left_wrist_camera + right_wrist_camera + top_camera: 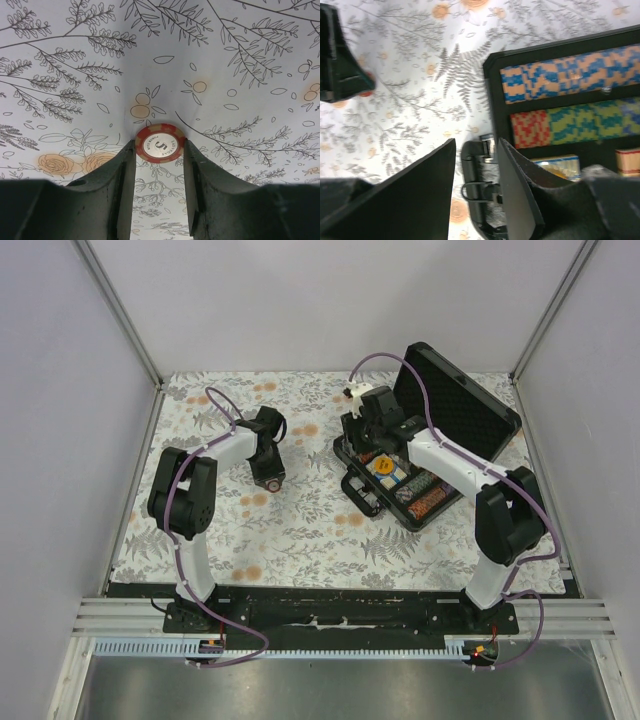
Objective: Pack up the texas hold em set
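Observation:
The black case (352, 483) lies open at the right, its lid (458, 400) tilted back. Inside are multicoloured chip rows (570, 82), a yellow disc (383, 466) and a card deck (559, 164). My left gripper (160, 148) is shut on a reddish chip (160, 143) with a white centre. It holds the chip by its edges, low over the cloth left of the case. My right gripper (477, 142) hangs open above the case's handle (474, 185) at its left end.
A floral cloth (300, 530) covers the table, walled by white panels on three sides. My left gripper (340, 60) shows at the top left of the right wrist view. The arm bases sit on a black rail (340, 605) at the near edge.

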`<state>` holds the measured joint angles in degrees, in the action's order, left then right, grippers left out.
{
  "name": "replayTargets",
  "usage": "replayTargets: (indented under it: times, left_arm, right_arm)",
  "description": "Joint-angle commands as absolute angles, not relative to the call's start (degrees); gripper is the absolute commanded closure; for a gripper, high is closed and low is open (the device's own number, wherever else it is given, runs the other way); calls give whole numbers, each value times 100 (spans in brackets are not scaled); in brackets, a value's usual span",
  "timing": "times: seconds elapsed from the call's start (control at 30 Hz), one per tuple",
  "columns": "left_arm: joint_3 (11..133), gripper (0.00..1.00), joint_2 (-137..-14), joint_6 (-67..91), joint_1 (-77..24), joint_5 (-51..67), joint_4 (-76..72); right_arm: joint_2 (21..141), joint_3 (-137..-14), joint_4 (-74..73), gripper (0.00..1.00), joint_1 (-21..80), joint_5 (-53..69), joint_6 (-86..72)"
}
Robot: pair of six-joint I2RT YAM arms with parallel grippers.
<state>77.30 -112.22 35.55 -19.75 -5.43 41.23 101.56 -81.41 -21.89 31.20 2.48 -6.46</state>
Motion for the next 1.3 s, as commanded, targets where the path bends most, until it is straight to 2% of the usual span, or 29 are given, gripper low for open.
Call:
replayTargets:
  times: [0.0,0.23,0.47,0.87,1.13,1.27]
  left_arm:
    - [7813,58,-11127,3893,-2039,-246,4148]
    - [7919,56,-10995,4051,-2048,-141,4280]
    - [7910,42,-11065,3999,-2048,-351,4307]
    - [8042,36,-11557,3630,-2294,-650,4430]
    - [8059,36,-11760,3639,-2320,-659,4430]
    - [8068,46,-11839,3630,-2320,-589,4403]
  right_arm:
    - [9853,-7736,-1417,53,3111,1343,-1361]
    - [9905,-7278,-765,50,3234,1969,-1828]
    - [9993,-7233,-703,49,3375,2013,-1881]
    - [10274,-7471,-914,49,3551,1855,-1767]
    - [10345,-7567,-1037,49,3551,1793,-1732]
    - [10353,-7602,-1081,50,3560,1758,-1705]
